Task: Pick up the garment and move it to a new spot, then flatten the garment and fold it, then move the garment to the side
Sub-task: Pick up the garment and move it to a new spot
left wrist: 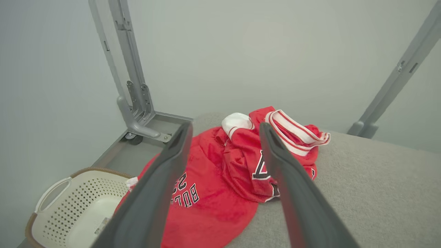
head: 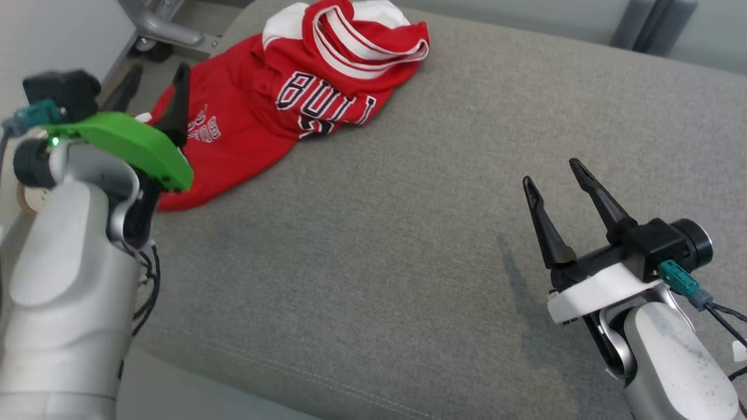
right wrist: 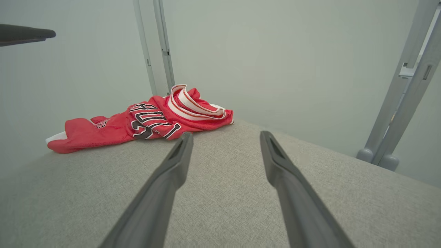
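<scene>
Entry: state of task at this moment.

Garment: the red mesh basketball jersey with white-and-red striped trim and dark lettering (head: 262,111) lay crumpled in a heap on the far left part of the grey fabric-covered surface (head: 408,245). Its trim was bunched on top and the lettering was folded over on itself. Its left side reached the edge of the surface; whether it hung over could not be told. Below that edge, in the left wrist view, stood a white perforated plastic laundry basket with a brown rim (left wrist: 69,203).

Left gripper (head: 159,76): fingers spread wide, nothing between them. It was poised just beside the jersey's left side and aimed at the heap. No contact was visible.

Right gripper (head: 551,175): fingers likewise spread and empty. It hovered over bare fabric, well apart from the jersey.

Progress (judgement): none of the steps appeared to be done. The jersey was not gripped, not flattened and not folded. The left arm seemed to be lining up for the first pick. Left to do: grasp, carry to the open middle of the surface, spread flat, fold, set aside.
</scene>
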Motion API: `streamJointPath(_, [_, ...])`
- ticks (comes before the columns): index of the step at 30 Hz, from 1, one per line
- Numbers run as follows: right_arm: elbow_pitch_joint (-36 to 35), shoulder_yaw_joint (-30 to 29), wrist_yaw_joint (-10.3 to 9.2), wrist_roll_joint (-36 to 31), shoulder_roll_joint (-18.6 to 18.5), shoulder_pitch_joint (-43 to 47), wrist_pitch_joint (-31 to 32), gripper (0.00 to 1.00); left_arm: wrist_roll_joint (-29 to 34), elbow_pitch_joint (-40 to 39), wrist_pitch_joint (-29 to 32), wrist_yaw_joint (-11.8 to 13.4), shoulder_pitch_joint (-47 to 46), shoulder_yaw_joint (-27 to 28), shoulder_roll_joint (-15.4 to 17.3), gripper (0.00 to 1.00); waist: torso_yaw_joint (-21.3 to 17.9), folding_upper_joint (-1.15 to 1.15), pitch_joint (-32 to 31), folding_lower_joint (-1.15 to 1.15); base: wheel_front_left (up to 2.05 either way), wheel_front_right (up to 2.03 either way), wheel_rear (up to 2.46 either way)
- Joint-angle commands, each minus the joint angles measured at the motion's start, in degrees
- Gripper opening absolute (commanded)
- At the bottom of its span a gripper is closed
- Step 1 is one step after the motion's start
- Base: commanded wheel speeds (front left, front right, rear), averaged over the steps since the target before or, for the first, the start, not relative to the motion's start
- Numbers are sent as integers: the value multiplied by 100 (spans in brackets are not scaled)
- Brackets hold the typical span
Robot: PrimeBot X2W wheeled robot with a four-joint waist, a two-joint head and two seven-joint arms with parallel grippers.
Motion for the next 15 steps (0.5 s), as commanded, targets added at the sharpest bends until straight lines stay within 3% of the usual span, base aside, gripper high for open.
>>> streamJointPath(1, [-27,25,-2,-40,-40,-121,-19,100,15,62,55,3,-217,-107,86,100,-1043,0,1428,0,0,0,0])
streamJointPath(6, [-137,15,-2,-71,-59,-297,-19,100,-424,623,438,6,-1046,-461,278,100,-1493,0,1911,0,0,0,0])
streamJointPath(15, [-294,-135,-2,-92,71,-324,-19,100,-949,1649,1054,7,-1533,-1224,750,100,-1951,0,2243,0,0,0,0])
